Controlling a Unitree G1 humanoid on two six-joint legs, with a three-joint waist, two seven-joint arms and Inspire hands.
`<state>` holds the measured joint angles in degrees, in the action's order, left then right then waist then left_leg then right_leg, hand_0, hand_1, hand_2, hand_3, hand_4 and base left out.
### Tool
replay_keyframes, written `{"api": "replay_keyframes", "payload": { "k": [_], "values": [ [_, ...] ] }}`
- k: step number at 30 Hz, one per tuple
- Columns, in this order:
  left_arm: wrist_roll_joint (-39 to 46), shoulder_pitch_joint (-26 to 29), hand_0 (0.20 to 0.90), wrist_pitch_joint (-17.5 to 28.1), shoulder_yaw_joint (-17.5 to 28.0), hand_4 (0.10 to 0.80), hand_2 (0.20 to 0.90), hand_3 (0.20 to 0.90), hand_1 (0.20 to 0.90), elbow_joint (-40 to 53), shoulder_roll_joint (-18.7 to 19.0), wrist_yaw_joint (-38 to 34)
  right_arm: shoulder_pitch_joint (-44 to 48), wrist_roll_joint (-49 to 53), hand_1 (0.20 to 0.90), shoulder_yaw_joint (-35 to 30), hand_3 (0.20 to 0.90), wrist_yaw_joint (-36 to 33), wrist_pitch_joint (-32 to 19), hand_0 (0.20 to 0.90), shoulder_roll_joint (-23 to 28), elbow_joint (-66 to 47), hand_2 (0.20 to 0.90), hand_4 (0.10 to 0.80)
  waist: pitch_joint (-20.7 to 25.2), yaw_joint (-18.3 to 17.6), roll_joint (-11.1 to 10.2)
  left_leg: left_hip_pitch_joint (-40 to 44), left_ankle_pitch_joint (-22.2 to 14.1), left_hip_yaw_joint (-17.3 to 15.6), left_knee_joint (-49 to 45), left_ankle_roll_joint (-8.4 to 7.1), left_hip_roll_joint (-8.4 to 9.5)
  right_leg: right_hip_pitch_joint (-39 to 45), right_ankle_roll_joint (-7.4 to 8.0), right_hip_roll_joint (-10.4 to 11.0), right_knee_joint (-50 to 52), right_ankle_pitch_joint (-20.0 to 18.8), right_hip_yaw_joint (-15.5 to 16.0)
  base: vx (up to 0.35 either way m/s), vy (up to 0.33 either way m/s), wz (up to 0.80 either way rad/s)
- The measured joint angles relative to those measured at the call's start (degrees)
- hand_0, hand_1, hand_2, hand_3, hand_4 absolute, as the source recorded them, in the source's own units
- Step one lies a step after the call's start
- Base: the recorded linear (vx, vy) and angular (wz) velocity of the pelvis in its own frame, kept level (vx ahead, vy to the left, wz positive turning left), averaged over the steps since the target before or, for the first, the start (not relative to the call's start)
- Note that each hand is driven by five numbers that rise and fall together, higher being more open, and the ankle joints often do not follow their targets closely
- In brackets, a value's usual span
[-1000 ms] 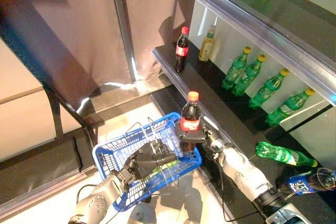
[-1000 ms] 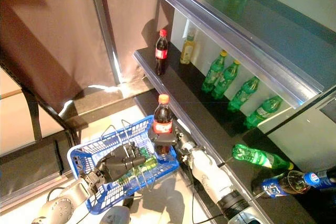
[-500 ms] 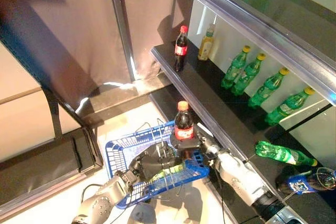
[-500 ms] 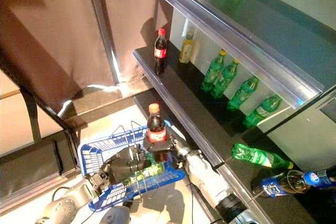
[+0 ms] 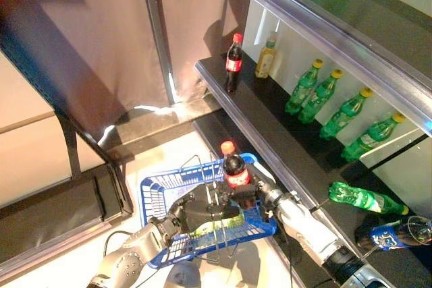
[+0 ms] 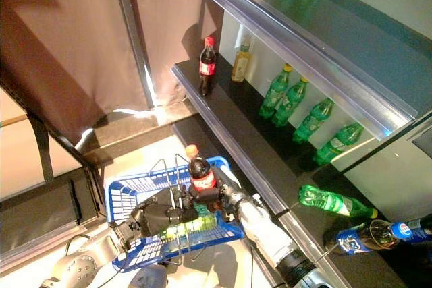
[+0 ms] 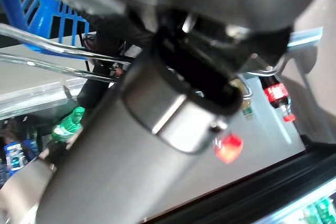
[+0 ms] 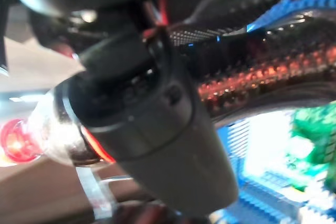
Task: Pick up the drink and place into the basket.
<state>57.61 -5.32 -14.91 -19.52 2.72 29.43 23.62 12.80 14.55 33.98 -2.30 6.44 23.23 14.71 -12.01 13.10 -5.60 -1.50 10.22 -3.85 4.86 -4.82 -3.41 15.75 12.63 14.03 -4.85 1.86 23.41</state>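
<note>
Sitting low in the centre of the frame, the blue basket (image 5: pixel 156 192) hangs by its wire handles (image 5: pixel 214 197) from the left hand (image 5: pixel 192 212), whose dark fingers are curled round those handles. Inside the basket lies a green bottle (image 5: pixel 212 224) on its side, seen through the mesh and partly covered by the left hand. The right hand (image 5: pixel 251 193) comes in from the lower right and is clamped on the drink (image 5: pixel 233 168), a dark cola bottle with an orange cap and red label. The drink stands tilted, its lower part down inside the basket's far corner, its neck and cap above the rim; whether its base touches the basket floor cannot be told.

Up on the dark shelf (image 5: pixel 270 116), another cola bottle (image 5: pixel 233 63) and a yellow bottle (image 5: pixel 266 57) stand at the upper centre, with four green bottles (image 5: pixel 334 106) in a row toward the right. Further to the lower right, a green bottle (image 5: pixel 361 197) lies on its side, and a blue-labelled bottle (image 5: pixel 395 234) is cut off by the frame's right edge. More bottles on the top shelf (image 5: pixel 351 38) are cropped at the upper edge. The left wrist view is mostly blocked by grey arm.
</note>
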Motion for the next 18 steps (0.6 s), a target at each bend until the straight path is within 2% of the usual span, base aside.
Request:
{"api": "replay_keyframes", "payload": {
  "k": [7, 18],
  "values": [
    [0.01, 0.39, 0.300, 0.01, -0.07, 0.100, 0.300, 0.200, 0.300, 4.22, 0.45, 0.51, -0.22, -0.97, 0.300, 2.15, 0.200, -0.08, 1.73, 0.300, -1.02, 4.83, 0.300, 0.100, 0.00, 0.86, 0.00, 0.04, 0.00, 0.11, 0.00, 0.00, 0.04, 0.00, 0.03, 0.00, 0.00, 0.02, 0.05, 0.000, 0.000, 0.00],
    [0.01, 0.40, 0.300, 0.00, -0.27, 0.100, 0.300, 0.200, 0.300, 4.58, 0.45, 0.86, -0.70, -3.11, 0.300, 2.64, 0.200, -0.01, 2.84, 0.300, -2.67, 8.06, 0.300, 0.100, 0.02, 0.83, -0.02, 0.11, 0.01, 0.18, -0.01, -0.01, 0.05, 0.02, 0.04, 0.00, 0.00, 0.03, 0.06, 0.000, 0.000, 0.00]
  ]
}}
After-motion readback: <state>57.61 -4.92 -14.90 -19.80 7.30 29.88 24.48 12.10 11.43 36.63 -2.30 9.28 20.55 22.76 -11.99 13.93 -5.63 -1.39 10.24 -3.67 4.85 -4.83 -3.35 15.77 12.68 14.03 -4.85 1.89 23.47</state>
